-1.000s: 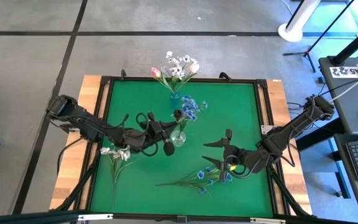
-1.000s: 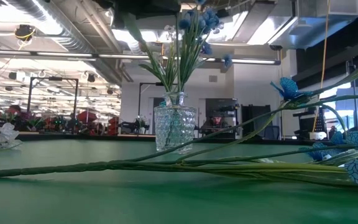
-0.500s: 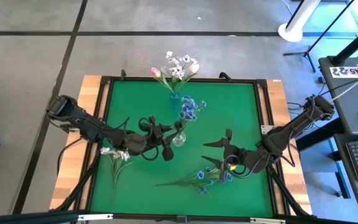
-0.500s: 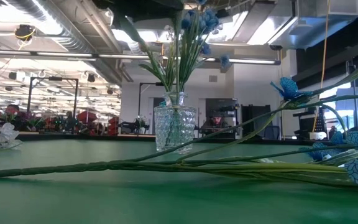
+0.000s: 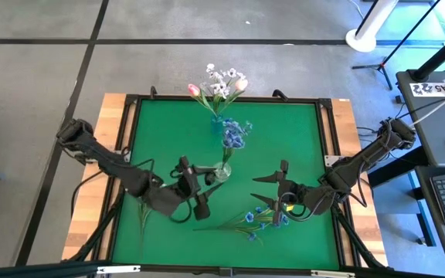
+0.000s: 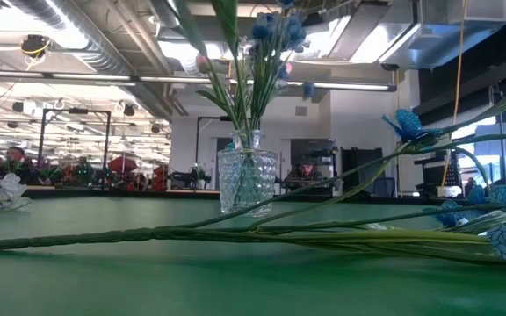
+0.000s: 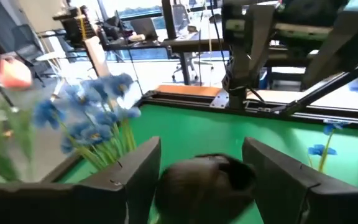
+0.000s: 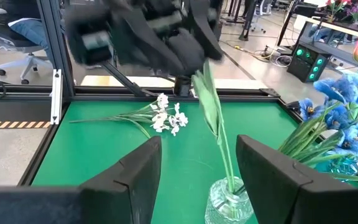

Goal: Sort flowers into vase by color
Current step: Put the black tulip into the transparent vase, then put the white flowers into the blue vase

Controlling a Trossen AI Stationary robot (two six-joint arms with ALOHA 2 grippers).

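Note:
A clear glass vase (image 5: 221,171) stands mid-table and holds a blue flower spray (image 5: 235,133), its stem base in the vase. A second vase (image 5: 217,120) at the far edge holds white and pink flowers (image 5: 219,83). Another blue spray (image 5: 249,220) lies flat on the green mat near the front. A white spray (image 8: 165,118) lies at the left, partly under my left arm. My left gripper (image 5: 201,185) is open, just near-left of the clear vase (image 8: 229,199). My right gripper (image 5: 267,188) is open, right of the vase and above the lying blue spray (image 6: 191,233).
The mat has a raised dark frame (image 5: 327,154) on a wooden table. A yellow piece (image 5: 290,207) sits by my right gripper. Bare green mat (image 5: 292,131) lies at the far right and far left.
My left gripper has opened and let go of the stem of a dark flower in the clear vase. It has drawn back from the clear vase toward the table's near edge. The blue spray stays standing in the vase, its blossoms swung slightly toward the far edge.

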